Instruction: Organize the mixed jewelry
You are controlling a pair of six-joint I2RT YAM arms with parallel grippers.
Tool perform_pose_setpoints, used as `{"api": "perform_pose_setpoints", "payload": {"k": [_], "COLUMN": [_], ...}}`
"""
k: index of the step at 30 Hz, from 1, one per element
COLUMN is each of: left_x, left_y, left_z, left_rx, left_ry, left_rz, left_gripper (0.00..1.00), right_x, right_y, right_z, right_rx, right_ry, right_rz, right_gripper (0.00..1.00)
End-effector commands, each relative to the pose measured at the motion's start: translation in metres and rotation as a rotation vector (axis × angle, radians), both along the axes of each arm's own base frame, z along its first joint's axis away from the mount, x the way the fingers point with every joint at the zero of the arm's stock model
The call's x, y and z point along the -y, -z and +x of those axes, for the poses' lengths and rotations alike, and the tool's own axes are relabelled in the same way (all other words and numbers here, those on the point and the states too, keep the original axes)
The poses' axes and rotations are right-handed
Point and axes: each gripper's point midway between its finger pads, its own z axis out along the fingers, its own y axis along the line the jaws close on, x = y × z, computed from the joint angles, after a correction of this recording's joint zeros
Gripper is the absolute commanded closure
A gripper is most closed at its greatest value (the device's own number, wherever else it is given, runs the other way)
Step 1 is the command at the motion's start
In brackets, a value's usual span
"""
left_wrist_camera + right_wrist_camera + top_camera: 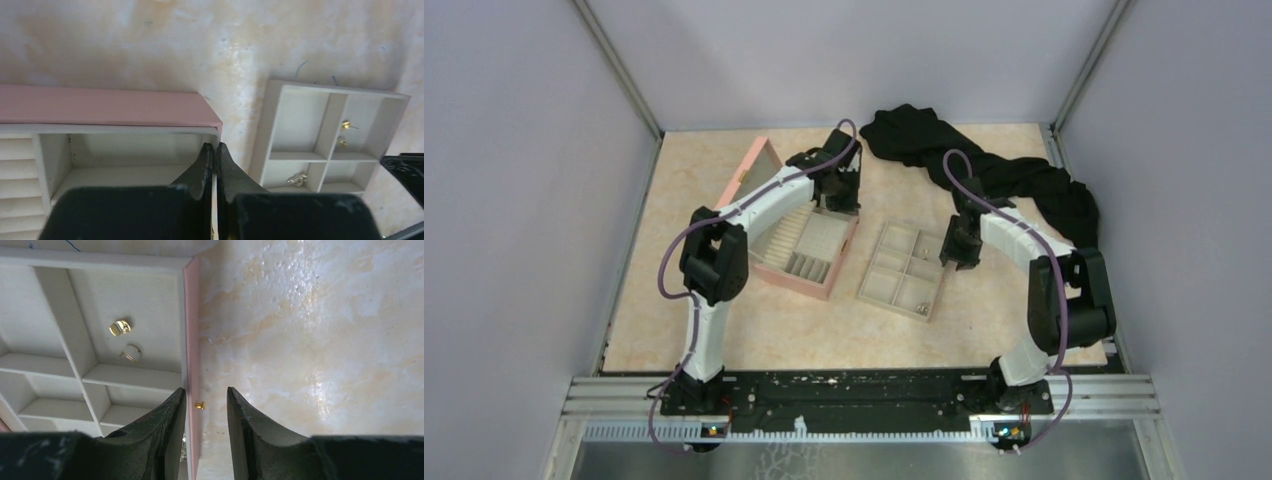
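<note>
- Two small pieces of the mixed jewelry (120,327) (one gold, one paler) lie in a corner compartment of the beige tray (65,325), seen from the right wrist.
- One small gold knob is fixed to the tray's pink outer side.
- Right gripper (205,392) hangs over that knob, jaws apart and gripping nothing; the knob sits between the fingertips.
- Left gripper (214,152) is pressed fully closed above the pink box (110,106), at its end compartment; whether anything is pinched I cannot tell.
- A silvery tangle (297,179) rests in another tray compartment.
</note>
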Motion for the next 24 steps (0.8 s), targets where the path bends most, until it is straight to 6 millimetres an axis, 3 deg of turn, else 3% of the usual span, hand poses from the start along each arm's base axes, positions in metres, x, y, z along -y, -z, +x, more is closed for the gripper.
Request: {"api": "perform_pose_setpoints", "payload": {"k": [1, 3, 6, 10, 14, 17, 20, 24], "left_x": [0.053, 0.068, 0.083, 0.085, 0.083, 0.084, 0.083, 0.058], "left_y": [-0.030, -0.035, -0.046, -0.068, -0.093, -0.116, -0.146, -0.199], "left_z": [0.001, -0.004, -0.012, -0.018, -0.021, -0.025, -0.030, -0.022], "left_rx": [0.008, 0.002, 0.011, 0.050, 0.089, 0.119, 0.159, 0.286], "left_ry": [0.028, 0.048, 0.078, 0.097, 0.113, 0.140, 0.173, 0.119], "left_rz": [-0.182, -0.214, -0.236, -0.249, -0.272, -0.300, -0.321, -0.271], "left_gripper": [1.00, 0.99, 0.87, 0.70, 0.45, 0.40, 0.39, 0.36], "right_x": [-0.001, 0.001, 0.003, 0.004, 0.000, -0.005, -0.003, -0.002], "right_y": [-0.007, -0.006, -0.004, -0.005, 0.002, 0.008, 0.011, 0.007], "right_z": [0.009, 0.012, 0.019, 0.030, 0.039, 0.044, 0.047, 0.054], "right_rx": [0.062, 0.064, 0.069, 0.080, 0.077, 0.065, 0.065, 0.079], "right_ry": [0.012, 0.013, 0.020, 0.025, 0.017, 0.007, 0.014, -0.005], "right_rz": [0.020, 0.010, 0.006, 0.014, 0.028, 0.044, 0.030, 0.018], "right_gripper": [0.64, 0.64, 0.64, 0.64, 0.64, 0.66, 0.76, 1.00]}}
